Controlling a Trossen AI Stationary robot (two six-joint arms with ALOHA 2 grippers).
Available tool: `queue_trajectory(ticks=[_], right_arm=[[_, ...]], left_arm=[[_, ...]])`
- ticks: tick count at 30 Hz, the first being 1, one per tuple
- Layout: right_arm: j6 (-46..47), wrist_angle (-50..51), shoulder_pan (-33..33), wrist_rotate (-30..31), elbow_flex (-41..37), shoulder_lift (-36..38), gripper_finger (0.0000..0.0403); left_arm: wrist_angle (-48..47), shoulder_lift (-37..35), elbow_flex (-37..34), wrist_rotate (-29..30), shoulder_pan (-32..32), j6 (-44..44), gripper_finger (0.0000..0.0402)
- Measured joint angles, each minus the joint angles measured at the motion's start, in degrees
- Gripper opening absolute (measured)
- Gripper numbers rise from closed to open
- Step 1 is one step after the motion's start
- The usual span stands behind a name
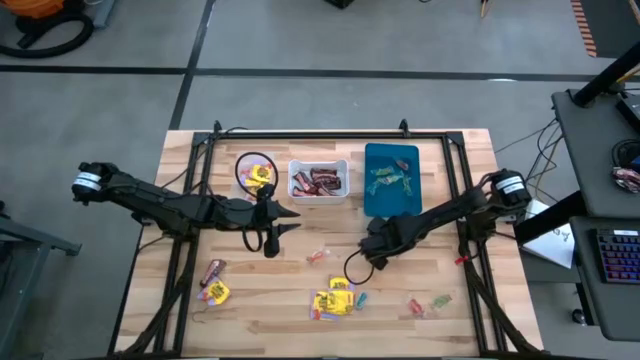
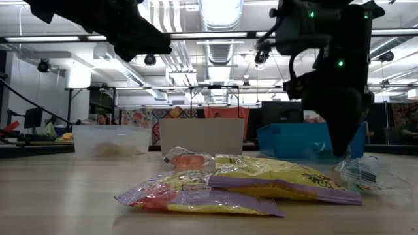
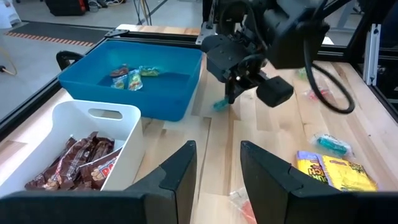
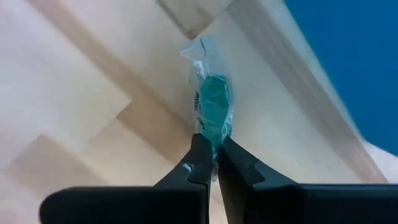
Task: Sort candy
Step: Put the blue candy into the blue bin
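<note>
My right gripper (image 4: 213,146) is shut on a teal candy (image 4: 212,109) in a clear wrapper, just off the near wall of the blue bin (image 1: 392,190), which holds green and teal pieces. My left gripper (image 3: 217,168) is open and holds nothing, hovering near the white bin (image 3: 74,121) of brown-red bars (image 3: 78,158). A clear bin (image 1: 255,175) holds yellow packets. Loose on the wood lie yellow packets (image 1: 335,300), a red piece (image 1: 318,257), a yellow and brown pair (image 1: 213,290), and red and green pieces (image 1: 428,303). My right gripper pinches the teal candy by one end of its wrapper (image 4: 211,138), between the two fingertips. The fingers (image 3: 231,93) point down from above. The candy (image 3: 221,104) lies below the fingertips, still on the table.
The three bins stand in a row along the far side. A black rail frame (image 1: 200,190) borders the table top. Another teal piece (image 3: 333,144) and yellow packets (image 3: 336,171) lie near the table's near edge. A cable (image 1: 352,268) loops under my right arm.
</note>
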State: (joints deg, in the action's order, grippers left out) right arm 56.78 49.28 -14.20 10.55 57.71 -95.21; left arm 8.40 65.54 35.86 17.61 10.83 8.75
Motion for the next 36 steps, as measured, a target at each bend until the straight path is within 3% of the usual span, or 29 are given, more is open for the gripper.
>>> queue_trajectory(ticks=[8,19,28,36], right_arm=[[-4.92,-0.84,-0.15,-4.56,2.48,5.42,0.0013],[-20.42,-2.20,1.81,-0.90,12.51,8.76,0.0013],[-30.11,-1.47,7.54,0.12,15.92,8.80,0.0013],[-40.39,3.01,16.75,2.14,15.78,8.80,0.0013]], left_arm=[[-0.10,0.00,0.00,0.00,0.00,1.18,0.0110],[-0.34,0.44,0.00,-0.04,0.00,3.32,0.0110],[-0.28,5.10,0.01,-0.16,0.44,7.06,0.0110],[-0.02,6.86,0.04,-0.17,1.24,8.81,0.0110]])
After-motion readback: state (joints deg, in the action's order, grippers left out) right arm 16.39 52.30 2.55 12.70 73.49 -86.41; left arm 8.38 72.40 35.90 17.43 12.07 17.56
